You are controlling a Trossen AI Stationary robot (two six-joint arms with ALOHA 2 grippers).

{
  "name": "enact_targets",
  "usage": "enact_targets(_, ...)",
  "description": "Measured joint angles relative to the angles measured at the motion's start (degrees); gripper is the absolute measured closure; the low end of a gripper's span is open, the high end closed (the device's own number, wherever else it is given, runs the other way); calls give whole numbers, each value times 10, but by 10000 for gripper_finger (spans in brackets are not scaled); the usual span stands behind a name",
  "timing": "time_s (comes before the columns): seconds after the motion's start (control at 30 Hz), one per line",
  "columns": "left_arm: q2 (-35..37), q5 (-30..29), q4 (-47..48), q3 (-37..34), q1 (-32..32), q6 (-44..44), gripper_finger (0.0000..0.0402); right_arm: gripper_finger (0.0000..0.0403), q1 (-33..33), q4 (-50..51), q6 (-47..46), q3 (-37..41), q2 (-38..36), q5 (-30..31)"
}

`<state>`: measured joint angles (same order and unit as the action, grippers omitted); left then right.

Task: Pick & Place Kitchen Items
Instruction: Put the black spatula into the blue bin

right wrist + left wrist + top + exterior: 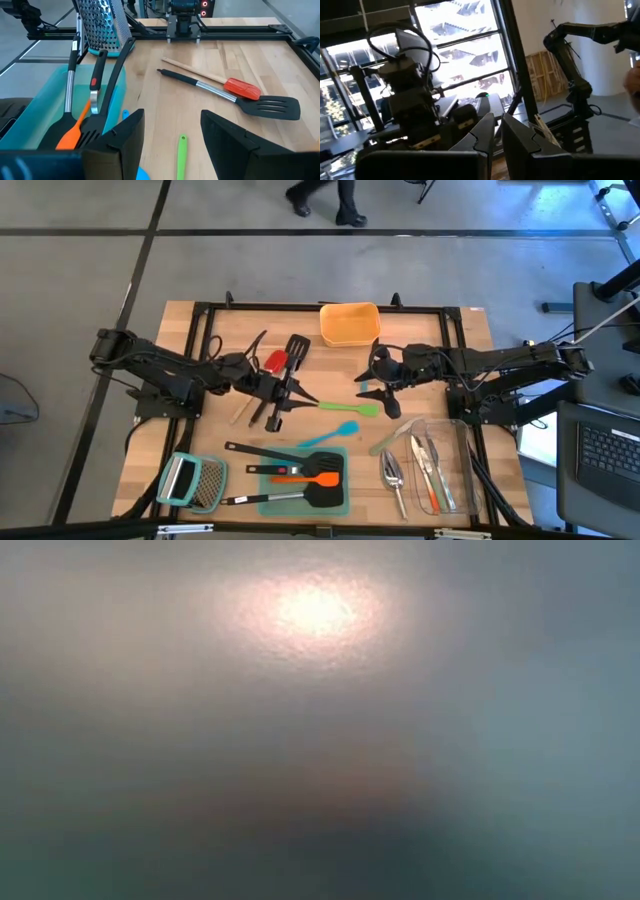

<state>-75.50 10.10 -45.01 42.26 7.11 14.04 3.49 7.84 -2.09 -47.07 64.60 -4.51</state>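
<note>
Looking straight down, the left gripper (283,393) hangs over the table's middle beside a black slotted turner (296,350) and a red spatula (274,362); nothing visibly sits between its fingers. The right gripper (378,383) is poised well above the green spatula (345,407), probably lined up for a pick. Sorted turners already lie in the teal tray (345,502), cutlery in the clear container (462,442); the orange container (350,323) is empty. The low view shows only a blur. From the left wrist, its fingers (485,132) stand nearly together, gripping nothing, aimed at the room. From the right wrist, the fingers (127,131) are spread wide, the green spatula's handle between them.
</note>
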Motion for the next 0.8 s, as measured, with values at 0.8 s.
enact_targets(0.8, -33, -91, 50, 0, 0, -112, 373, 206, 0, -126, -45, 0, 73, 21)
